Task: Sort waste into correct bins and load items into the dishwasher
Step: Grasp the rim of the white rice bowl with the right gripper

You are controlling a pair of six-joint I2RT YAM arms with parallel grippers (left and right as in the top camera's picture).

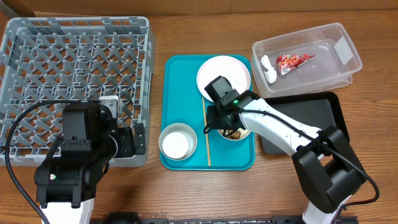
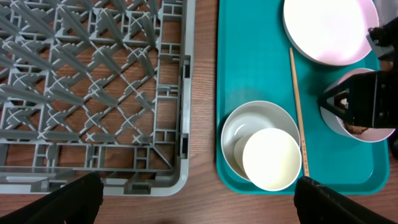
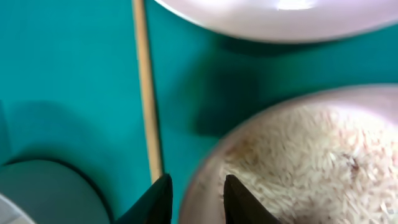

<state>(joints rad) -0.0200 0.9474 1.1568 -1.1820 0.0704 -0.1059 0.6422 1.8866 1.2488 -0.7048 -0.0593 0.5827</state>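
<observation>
Wooden stick (image 1: pixel 207 134) lay flat on teal tray (image 1: pixel 180 74), long axis front-to-back; right claw (image 3: pixel 196 185) straddled pinkish bowl (image 3: pixel 298 155) rim, grip unclear; left claw (image 2: pixel 199 188) released.

Looks like robot lab bench: wooden table (image 1: pixel 205 193) w/ grey dish rack (image 1: pixel 74 25), teal tray (image 1: pixel 180 93).

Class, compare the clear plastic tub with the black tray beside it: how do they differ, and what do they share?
The clear tub is see-through; the black tray is opaque. The tub has higher walls; the tray is shallow. The tub holds a red-and-white wrapper and a white tissue; the tray's visible part holds nothing. Both are rectangular.
</observation>
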